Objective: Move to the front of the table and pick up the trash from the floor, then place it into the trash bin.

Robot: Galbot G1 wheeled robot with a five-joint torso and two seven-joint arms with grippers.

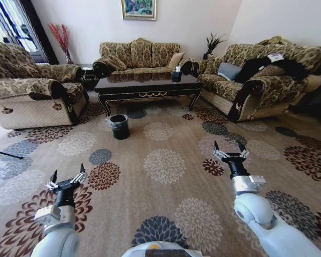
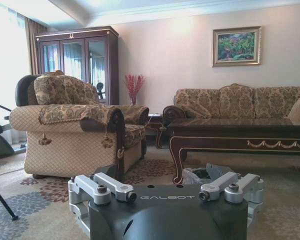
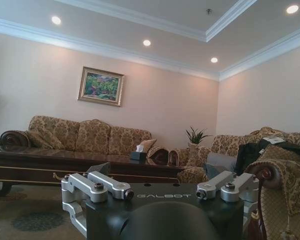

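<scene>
The dark glossy table [image 1: 144,87] with gold trim stands ahead between the sofas, and its leg and edge also appear in the left wrist view [image 2: 230,141]. On the patterned floor [image 1: 166,166] in front of it, the black trash bin [image 1: 119,126] with a clear liner sits a little to the left. I cannot pick out the trash on the carpet pattern. My left gripper [image 1: 68,175] and right gripper [image 1: 230,148] are held low in front of me, both open and empty. In the left wrist view the left gripper [image 2: 166,196] partly hides the bin [image 2: 196,175].
An armchair [image 1: 35,96] stands at the left, a sofa [image 1: 142,56] behind the table and another sofa [image 1: 257,80] with dark clothes on it at the right. A tissue box [image 1: 176,75] rests on the table. Open carpet lies between me and the bin.
</scene>
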